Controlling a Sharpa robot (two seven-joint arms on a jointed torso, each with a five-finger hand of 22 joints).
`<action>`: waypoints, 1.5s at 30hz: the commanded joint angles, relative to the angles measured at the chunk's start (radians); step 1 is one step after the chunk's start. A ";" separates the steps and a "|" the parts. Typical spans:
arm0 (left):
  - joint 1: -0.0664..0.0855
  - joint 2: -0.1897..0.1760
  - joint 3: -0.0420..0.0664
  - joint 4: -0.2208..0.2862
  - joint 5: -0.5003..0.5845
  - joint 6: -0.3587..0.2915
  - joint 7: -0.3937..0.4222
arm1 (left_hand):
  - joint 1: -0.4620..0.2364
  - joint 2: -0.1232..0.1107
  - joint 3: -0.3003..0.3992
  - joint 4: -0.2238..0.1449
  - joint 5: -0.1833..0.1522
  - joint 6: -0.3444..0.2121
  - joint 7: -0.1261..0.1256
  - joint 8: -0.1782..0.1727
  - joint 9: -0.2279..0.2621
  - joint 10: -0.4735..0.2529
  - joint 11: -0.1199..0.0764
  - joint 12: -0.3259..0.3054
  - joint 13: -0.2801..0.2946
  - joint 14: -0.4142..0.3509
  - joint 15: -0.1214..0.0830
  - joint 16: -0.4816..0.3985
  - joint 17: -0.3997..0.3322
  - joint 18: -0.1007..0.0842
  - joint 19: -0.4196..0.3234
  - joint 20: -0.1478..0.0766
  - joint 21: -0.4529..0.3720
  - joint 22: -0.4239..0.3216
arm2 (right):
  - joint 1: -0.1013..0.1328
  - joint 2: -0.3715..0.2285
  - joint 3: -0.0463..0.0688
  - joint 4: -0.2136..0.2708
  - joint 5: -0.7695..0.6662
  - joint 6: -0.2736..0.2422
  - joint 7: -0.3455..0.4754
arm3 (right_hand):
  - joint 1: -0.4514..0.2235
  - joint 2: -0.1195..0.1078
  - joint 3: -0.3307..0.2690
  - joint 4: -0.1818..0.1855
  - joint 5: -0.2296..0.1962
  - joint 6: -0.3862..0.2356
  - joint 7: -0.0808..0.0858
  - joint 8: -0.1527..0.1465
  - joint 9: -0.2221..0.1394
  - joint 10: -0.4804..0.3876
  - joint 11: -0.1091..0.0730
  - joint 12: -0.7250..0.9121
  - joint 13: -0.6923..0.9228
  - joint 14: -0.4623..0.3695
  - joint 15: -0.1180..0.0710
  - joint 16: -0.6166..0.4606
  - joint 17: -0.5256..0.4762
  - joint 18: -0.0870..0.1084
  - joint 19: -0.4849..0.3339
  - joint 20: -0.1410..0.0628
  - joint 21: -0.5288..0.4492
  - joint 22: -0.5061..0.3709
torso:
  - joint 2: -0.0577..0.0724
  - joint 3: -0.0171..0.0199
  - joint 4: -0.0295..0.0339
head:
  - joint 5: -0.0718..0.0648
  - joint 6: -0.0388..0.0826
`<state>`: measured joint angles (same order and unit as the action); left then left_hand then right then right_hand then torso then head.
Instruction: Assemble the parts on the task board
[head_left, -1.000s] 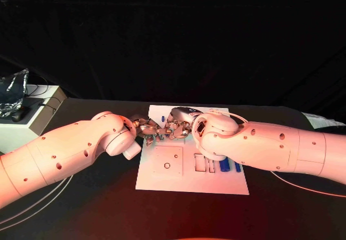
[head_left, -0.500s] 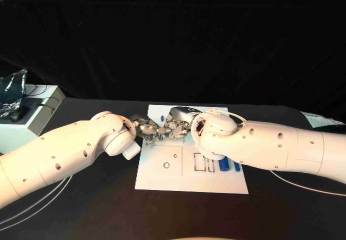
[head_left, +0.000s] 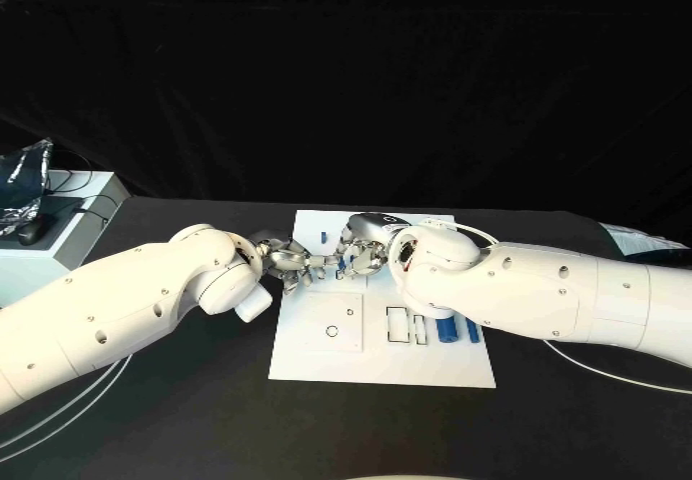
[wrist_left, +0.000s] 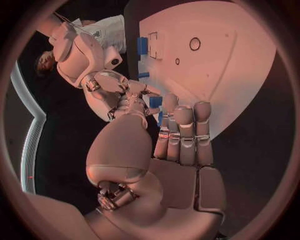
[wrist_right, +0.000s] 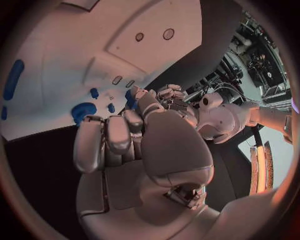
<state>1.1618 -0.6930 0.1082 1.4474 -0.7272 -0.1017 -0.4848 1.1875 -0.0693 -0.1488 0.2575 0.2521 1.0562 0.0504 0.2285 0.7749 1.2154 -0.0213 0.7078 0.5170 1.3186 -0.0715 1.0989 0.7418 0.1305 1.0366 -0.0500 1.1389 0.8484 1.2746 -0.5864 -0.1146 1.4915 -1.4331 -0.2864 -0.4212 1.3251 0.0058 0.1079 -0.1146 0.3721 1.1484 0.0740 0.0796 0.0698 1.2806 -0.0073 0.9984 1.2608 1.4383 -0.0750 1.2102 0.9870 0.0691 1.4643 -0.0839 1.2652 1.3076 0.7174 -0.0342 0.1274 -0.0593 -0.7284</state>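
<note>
Over the white board's (head_left: 378, 358) far half, the left hand (head_left: 289, 266) and right hand (head_left: 362, 256) meet fingertip to fingertip, the right hand alone pinching one small blue part (wrist_left: 154, 102).

We see a robotics lab: black curtain (head_left: 346, 90) behind the black desk (head_left: 188, 400), cables (head_left: 58, 415) trailing off it, a white equipment cabinet (head_left: 51, 250) left of it.
</note>
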 joint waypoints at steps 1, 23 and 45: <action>0.000 -0.020 0.002 0.011 0.028 0.017 0.028 | -0.005 -0.022 0.006 0.026 -0.007 0.005 0.002 -0.005 -0.002 -0.002 0.003 -0.006 0.000 -0.008 0.001 -0.001 -0.002 -0.012 -0.004 0.001 -0.010 -0.006 | -0.003 -0.016 0.000 -0.002 -0.002 -0.039 -0.003 | -0.004 0.004 0.004 -0.002 0.006 0.049 0.011 0.003 0.001 -0.003 -0.004 -0.005 0.001 0.001 -0.002 -0.006 0.000 -0.015 0.042 -0.005 -0.007 0.180 | 0.001 -0.0020 -0.0004 | -0.004 0.000; -0.015 -0.133 0.004 0.035 0.282 -0.118 0.272 | 0.092 0.115 -0.031 -0.043 0.016 -0.093 0.076 0.028 -0.501 -0.066 0.057 -0.100 -0.248 -0.069 0.044 -0.106 -0.168 -0.013 -0.039 0.029 -0.204 -0.125 | -0.047 -0.088 0.000 -0.001 0.126 -0.173 0.019 | -0.008 0.000 0.001 0.001 0.005 0.049 0.011 0.003 0.001 -0.002 -0.004 -0.006 0.001 0.001 -0.002 -0.007 -0.001 -0.015 0.042 -0.005 -0.006 0.180 | 0.001 -0.0005 0.0003 | -0.004 -0.008; -0.017 -0.144 0.004 0.048 0.286 -0.121 0.290 | 0.091 0.109 -0.037 -0.043 0.015 -0.099 0.077 0.051 -0.533 -0.068 0.058 -0.094 -0.265 -0.070 0.044 -0.100 -0.175 -0.012 -0.036 0.030 -0.210 -0.116 | -0.080 -0.051 0.000 -0.028 0.094 -0.181 -0.012 | -0.009 -0.005 -0.003 0.003 0.007 0.048 0.011 0.002 0.001 -0.003 -0.004 -0.008 0.000 0.001 -0.002 -0.009 -0.002 -0.015 0.042 -0.005 -0.008 0.179 | 0.000 0.0009 0.0009 | 0.000 -0.028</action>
<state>1.1450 -0.8372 0.1117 1.4923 -0.4505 -0.2205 -0.2143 1.2797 0.0442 -0.1805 0.2152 0.2623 0.9628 0.1287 0.2762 0.2427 1.1524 0.0341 0.6098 0.2524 1.2537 -0.0286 0.9933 0.5679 0.1302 0.9921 -0.0196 0.9343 0.7319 1.1953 -0.6389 -0.1149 1.4638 -1.3169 -0.4626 -0.4271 1.3195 -0.0045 0.1065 -0.1160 0.3736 1.1563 0.0665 0.0779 0.0687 1.2822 -0.0058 0.9966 1.2602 1.4382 -0.0750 1.2064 0.9864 0.0691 1.4643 -0.0838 1.2616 1.3081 0.7185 -0.0335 0.1284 -0.0595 -0.7545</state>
